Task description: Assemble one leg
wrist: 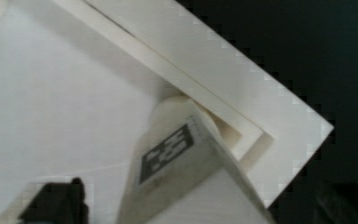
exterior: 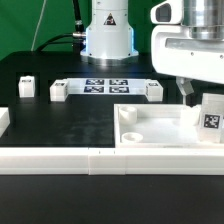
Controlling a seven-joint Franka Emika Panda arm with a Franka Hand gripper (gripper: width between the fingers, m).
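A black tabletop (exterior: 60, 120) holds smooth white plastic furniture parts. At the exterior view's right, the robot's gripper (exterior: 192, 92) hangs over a wide, flat white tray-like piece (exterior: 150, 128) with raised walls and a round recess in its near corner. Just beside the gripper, at the tray's near right corner, stands the leg (exterior: 211, 116), a small white cuboid block with a black-and-white square tag on the face toward the camera. It sits tilted, its lower end inside the tray's corner. Whether the claw's fingers press the block cannot be told; one dark finger shows just left of it. In the wrist view the leg (wrist: 179, 150) appears close up, tag visible, wedged into the angled corner of the tray (wrist: 51, 100), with a dark fingertip (wrist: 55, 200) at the picture's edge. Long white border rails (exterior: 60, 158) run along the table's near side. Three more small white blocks (exterior: 58, 91) lie farther back, near the marker board (exterior: 105, 85), a thin flat white board bearing several square tags.
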